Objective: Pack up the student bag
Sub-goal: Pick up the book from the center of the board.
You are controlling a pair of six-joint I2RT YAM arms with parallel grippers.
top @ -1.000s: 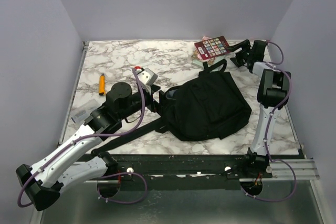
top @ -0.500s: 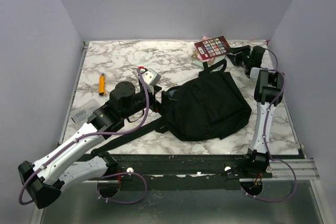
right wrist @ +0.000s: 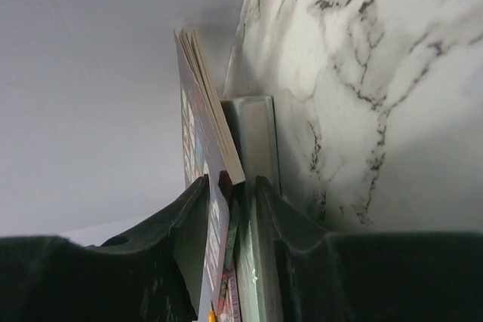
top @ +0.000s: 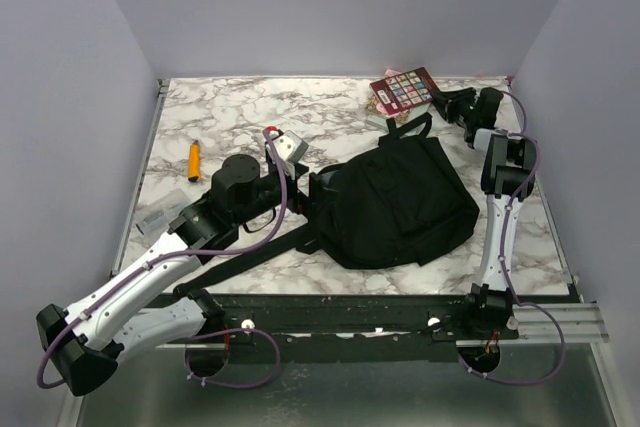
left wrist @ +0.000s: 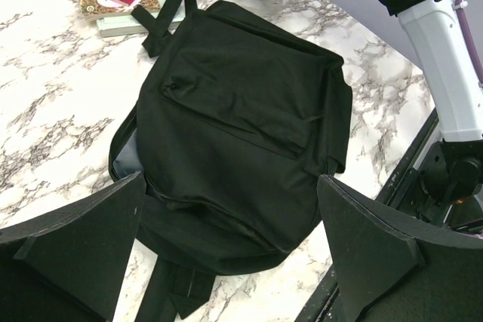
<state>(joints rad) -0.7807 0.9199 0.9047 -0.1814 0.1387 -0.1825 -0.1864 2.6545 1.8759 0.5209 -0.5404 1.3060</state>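
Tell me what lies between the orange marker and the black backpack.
The left arm wrist and the open left gripper sit between the orange marker and the student bag, seen in the top view.

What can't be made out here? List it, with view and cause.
- Student bag contents: top and left wrist views, black fabric covers them.
- Books under the maroon book: top view, it mostly covers them.
- Right gripper hold: right wrist view, contact with the books unclear.
- Grey item at left: top view, too small.
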